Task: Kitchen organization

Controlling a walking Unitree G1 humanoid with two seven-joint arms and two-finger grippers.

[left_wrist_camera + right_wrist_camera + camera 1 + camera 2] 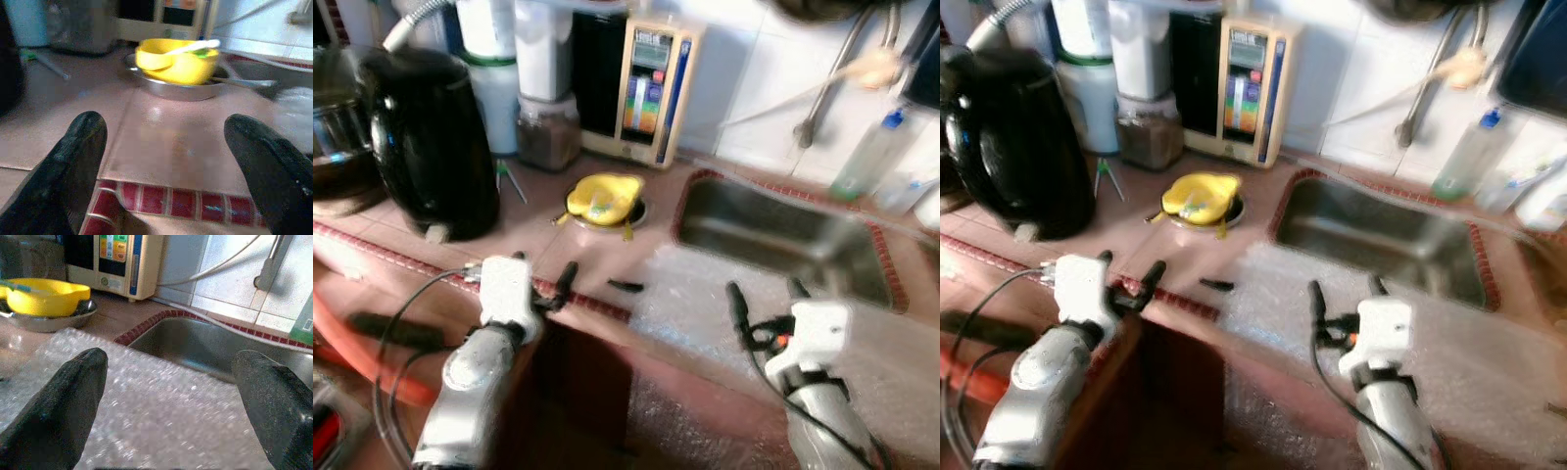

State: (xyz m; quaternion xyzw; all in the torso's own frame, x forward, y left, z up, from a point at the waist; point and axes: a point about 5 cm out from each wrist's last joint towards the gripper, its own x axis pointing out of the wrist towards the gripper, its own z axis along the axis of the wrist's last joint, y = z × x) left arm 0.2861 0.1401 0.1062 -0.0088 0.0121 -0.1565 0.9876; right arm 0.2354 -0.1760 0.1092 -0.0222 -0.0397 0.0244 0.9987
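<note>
The robot is standing at a pink tiled counter [558, 245], both arms raised over its near edge, and nothing is being held. The left gripper [540, 284] is hovering just above the red-tiled rim of the counter with its fingers [73, 161] spread apart; the right gripper [764, 299] is hanging over a sheet of bubble wrap [146, 431] that is lying in front of the sink [773, 235], its fingers [68, 406] also apart and empty. With a task this broad, the likeliest thing to be handled is the yellow bowl [602, 196], which is sitting in a shallow steel dish [171, 90] on the counter, between the black kettle [431, 137] and the sink. A pale utensil [193, 46] is resting across the bowl, and another utensil in the steel dish is pointing toward the sink. The bowl is lying straight ahead of the left gripper and slightly toward the robot's right, with bare counter between them; from the right gripper it is lying well off to the left, across the bubble wrap. I judge the left arm to be the nearer one and the better lined up, needing mainly a forward reach. A small dark object [626, 286] is lying on the counter between the two grippers; what it is cannot be told. The head views are being blurred, so finer detail is staying uncertain.
</note>
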